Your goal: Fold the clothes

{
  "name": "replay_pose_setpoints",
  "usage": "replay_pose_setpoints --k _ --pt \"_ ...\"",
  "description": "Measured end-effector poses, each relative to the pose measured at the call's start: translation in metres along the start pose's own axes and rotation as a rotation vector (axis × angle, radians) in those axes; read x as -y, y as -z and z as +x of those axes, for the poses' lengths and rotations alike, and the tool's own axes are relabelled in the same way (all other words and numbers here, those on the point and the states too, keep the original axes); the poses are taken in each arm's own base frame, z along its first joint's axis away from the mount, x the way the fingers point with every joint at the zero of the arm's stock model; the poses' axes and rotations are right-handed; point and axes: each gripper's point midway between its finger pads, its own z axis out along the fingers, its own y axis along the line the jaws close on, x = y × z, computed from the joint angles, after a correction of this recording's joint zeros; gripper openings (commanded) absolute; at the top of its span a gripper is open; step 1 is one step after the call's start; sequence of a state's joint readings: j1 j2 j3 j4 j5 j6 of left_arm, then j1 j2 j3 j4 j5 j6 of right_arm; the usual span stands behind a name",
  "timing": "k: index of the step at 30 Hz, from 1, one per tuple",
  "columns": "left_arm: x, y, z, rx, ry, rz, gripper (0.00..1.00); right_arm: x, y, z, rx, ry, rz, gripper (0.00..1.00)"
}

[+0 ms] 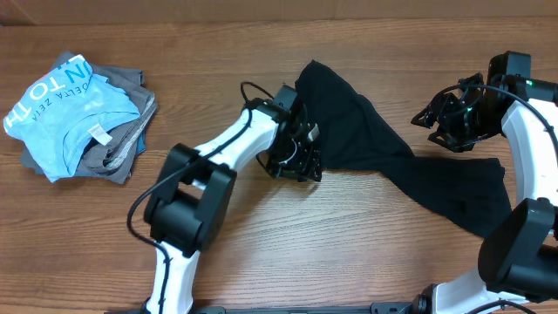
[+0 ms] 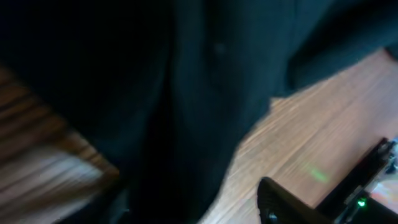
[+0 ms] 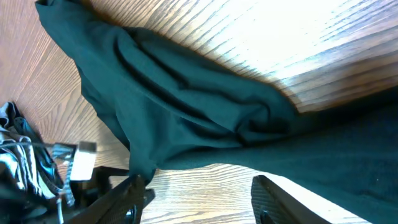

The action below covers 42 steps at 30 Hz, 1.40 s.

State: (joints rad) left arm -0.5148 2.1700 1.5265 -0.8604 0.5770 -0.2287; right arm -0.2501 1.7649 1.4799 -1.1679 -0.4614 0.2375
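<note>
Spreading the black T-shirt (image 1: 366,131), which lies bunched from the middle of the table (image 1: 349,253) to its right edge, probably calls for 2 firm corner grips: the left gripper (image 1: 301,153) presses at its left side, closure impossible to tell, and the right gripper (image 1: 440,122) hangs unclenched near its right half.

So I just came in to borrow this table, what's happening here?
Two robot arms are working on a black T-shirt that lies crumpled, not yet folded, across the wooden table. The left tool is down on one end of the shirt; the blurred view doesn't show whether it grips. The right tool hovers open by the other end. A pile of other clothes sits off to the side.
</note>
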Motion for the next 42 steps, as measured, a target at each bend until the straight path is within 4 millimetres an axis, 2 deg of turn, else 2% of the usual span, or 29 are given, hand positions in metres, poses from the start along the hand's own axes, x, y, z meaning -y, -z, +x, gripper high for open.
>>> replay_pose_setpoints --k 1,2,4,6,10,13,18,23,25,27,30,34,38,42 --pt "0.0 0.001 -0.003 0.01 0.002 0.001 0.45 0.0 0.0 0.0 0.0 0.002 0.0 0.6" --pt "-0.001 0.001 -0.005 0.019 0.001 0.003 0.35 0.0 0.0 0.0 0.0 0.003 -0.001 0.61" --pt "-0.002 0.001 -0.006 0.024 0.009 0.0 0.24 -0.001 0.0 0.0 -0.001 0.008 -0.003 0.61" --pt "-0.003 0.001 -0.005 0.018 0.013 -0.009 0.17 0.0 0.0 0.0 -0.001 0.01 -0.001 0.62" --pt "-0.011 0.006 0.011 -0.043 0.057 -0.049 0.07 0.004 0.0 -0.001 0.008 0.015 0.025 0.71" --pt "-0.021 0.02 0.015 -0.067 0.098 -0.105 0.06 0.012 0.0 -0.005 0.025 0.01 0.068 0.73" --pt "-0.053 0.064 0.007 -0.025 0.17 -0.235 0.1 0.029 -0.004 -0.004 0.032 -0.023 0.137 0.73" --pt "-0.084 0.124 0.002 0.089 0.21 -0.367 0.12 0.055 -0.02 0.018 -0.037 -0.072 0.202 0.72" --pt "-0.095 0.147 0.006 0.125 0.231 -0.428 0.12 0.065 -0.028 0.03 -0.071 -0.093 0.227 0.68" --pt "-0.101 0.157 0.009 0.136 0.24 -0.46 0.13 0.073 -0.034 0.04 -0.102 -0.104 0.245 0.6" --pt "-0.109 0.164 0.01 0.146 0.251 -0.498 0.13 0.085 -0.042 0.061 -0.165 -0.127 0.267 0.5" --pt "-0.112 0.166 0.01 0.149 0.251 -0.517 0.15 0.093 -0.054 0.097 -0.28 -0.147 0.258 0.49" --pt "-0.114 0.166 0.01 0.149 0.251 -0.524 0.17 0.097 -0.062 0.124 -0.364 -0.139 0.249 0.49" --pt "-0.114 0.167 0.01 0.148 0.247 -0.528 0.18 0.097 -0.067 0.127 -0.368 -0.124 0.232 0.49"
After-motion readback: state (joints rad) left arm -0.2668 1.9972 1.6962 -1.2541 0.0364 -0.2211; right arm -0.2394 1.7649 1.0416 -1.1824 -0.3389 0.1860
